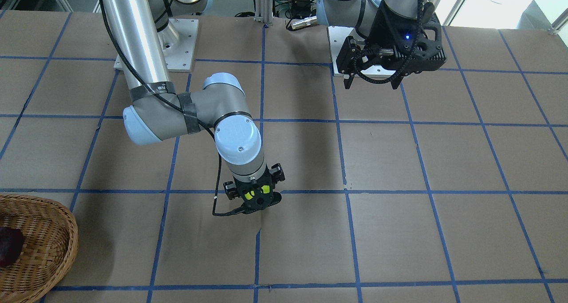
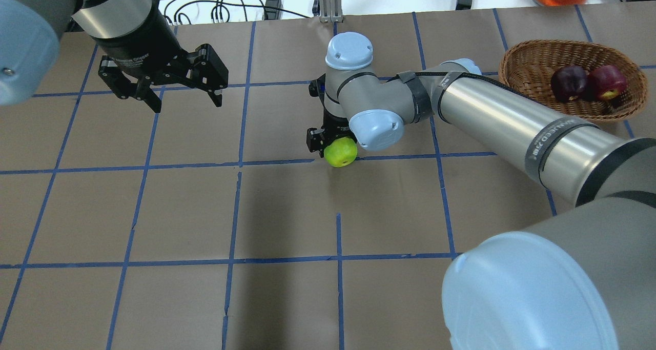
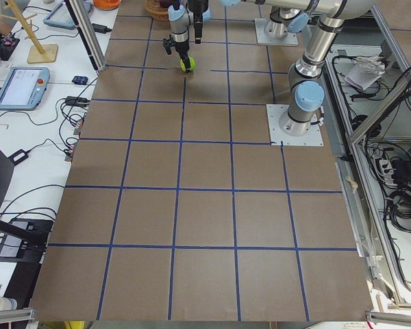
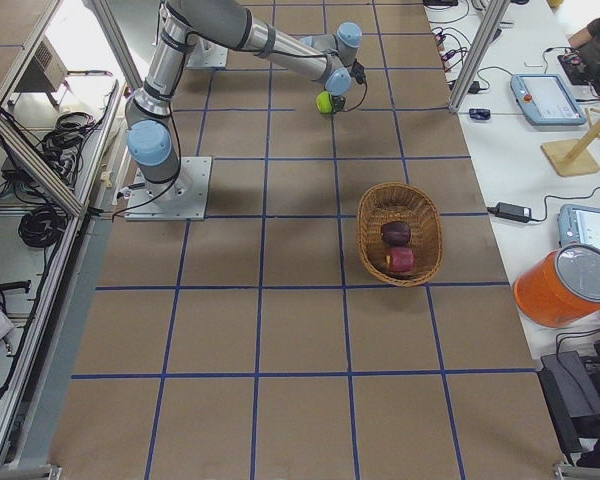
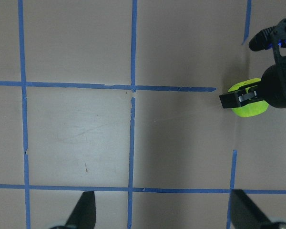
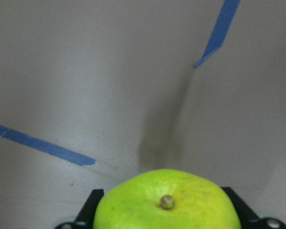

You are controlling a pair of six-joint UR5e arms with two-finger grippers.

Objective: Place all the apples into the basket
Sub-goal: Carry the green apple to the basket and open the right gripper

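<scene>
As basket (image 2: 569, 43) holds two apples (image 2: 589, 82), right end effector (image 1: 256, 205) clamps green apple (image 2: 341, 151) (left (image 2: 187, 101) agape)

Right arm stretched forward, right gripper (image 2: 334, 144) pointing down, clamped on green apple (image 2: 341, 152). Left gripper (image 2: 187, 100) raised, fingers spread wide.
</scene>
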